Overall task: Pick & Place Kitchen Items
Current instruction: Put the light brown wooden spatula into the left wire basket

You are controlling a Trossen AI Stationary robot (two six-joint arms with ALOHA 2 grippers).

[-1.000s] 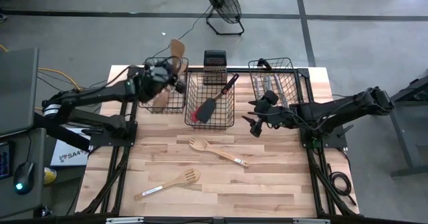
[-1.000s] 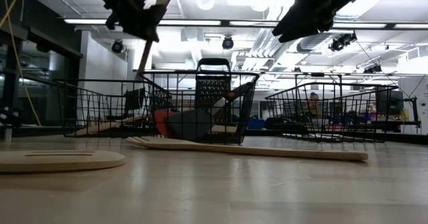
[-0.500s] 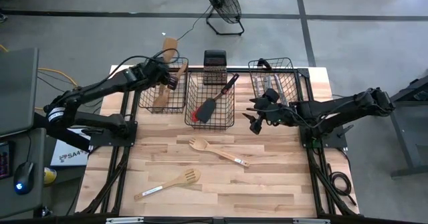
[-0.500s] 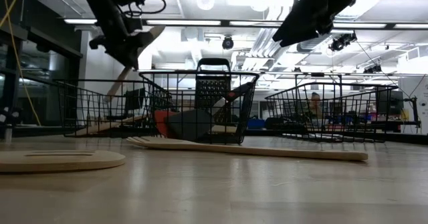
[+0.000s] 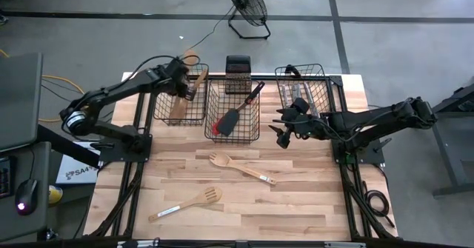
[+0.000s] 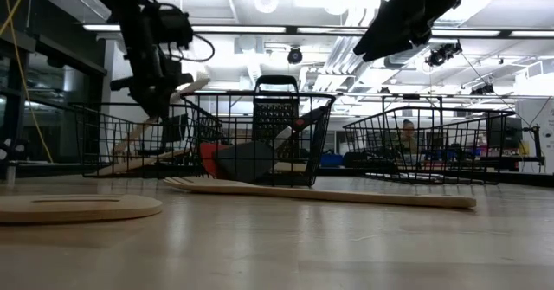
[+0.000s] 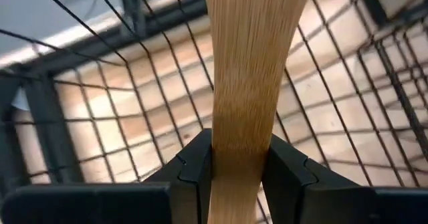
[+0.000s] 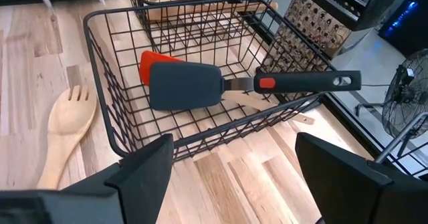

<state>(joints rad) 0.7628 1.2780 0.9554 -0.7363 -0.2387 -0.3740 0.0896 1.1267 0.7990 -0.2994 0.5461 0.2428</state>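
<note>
Left hand (image 5: 187, 76) clenched wooden spatula (image 5: 194, 59) over basket (image 5: 180, 112) at 11 o'clock. Right hand (image 5: 282, 133) released, idle at 2. You had two wooden utensils (image 5: 241, 167) left on counter (image 5: 296, 203).

The left gripper (image 5: 184, 81), clamped on a pale wooden spatula (image 5: 194, 64), now sits lower and slightly farther left and nearer the front than a second ago, over about the middle of the left wire basket (image 5: 180, 116). In the low view it has dropped from the top edge to just above the basket rim, and the spatula (image 6: 138, 134) it grips now slants down into the basket rather than hanging nearly upright. The right gripper (image 5: 285, 129) is a touch farther back than before, its fingers spread wide as they were.
</note>
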